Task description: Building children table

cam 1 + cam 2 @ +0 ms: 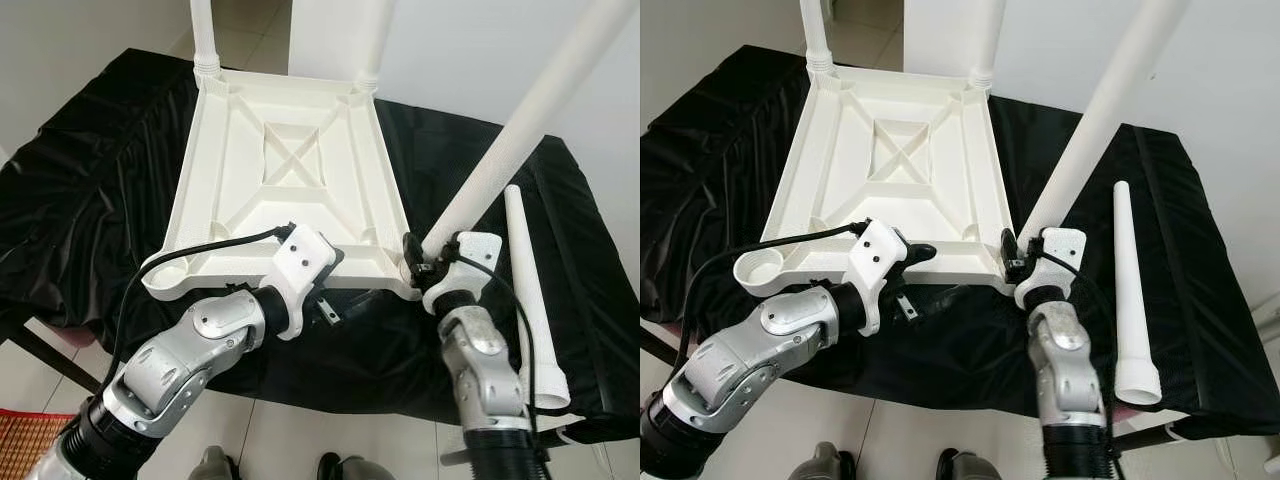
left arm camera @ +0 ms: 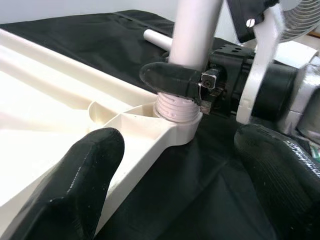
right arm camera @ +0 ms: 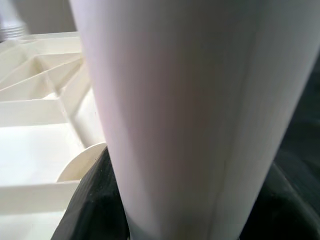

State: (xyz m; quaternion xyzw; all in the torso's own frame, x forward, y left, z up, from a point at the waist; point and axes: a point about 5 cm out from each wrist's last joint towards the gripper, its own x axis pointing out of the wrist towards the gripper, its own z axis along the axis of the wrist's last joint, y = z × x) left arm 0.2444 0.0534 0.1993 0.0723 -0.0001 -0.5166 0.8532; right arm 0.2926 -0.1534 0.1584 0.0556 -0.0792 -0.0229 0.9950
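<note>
A black cloth point(image 1: 90, 200) covered the work surface and hung over its edges. On it lay the white plastic tabletop point(image 1: 290, 170), upside down, ribbed underside facing up. Two legs stood upright in the far corner sockets: one at the far left point(image 1: 204, 35), one at the far right point(image 1: 375, 40). The near left corner socket point(image 1: 165, 275) was open, with no leg in it.

A third leg point(image 1: 530, 115) leaned up and away to the right from the near right corner socket point(image 2: 177, 125); its threaded end sat in that socket, as the left wrist view showed. A fourth leg point(image 1: 530, 290) lay loose on the cloth to the right of the tabletop, wide end toward the robot, well apart from the sockets.

The right gripper point(image 1: 420, 262) was clenched around the base of the leaning leg, just above the socket, one black finger point(image 2: 172, 80) wrapped across the shaft. The left gripper point(image 1: 330, 300) was at the tabletop's near edge, fingers released and spread, one finger point(image 2: 75, 180) over the rim and the other point(image 2: 280, 170) off it above the cloth; contact with the rim could not be confirmed.
</note>
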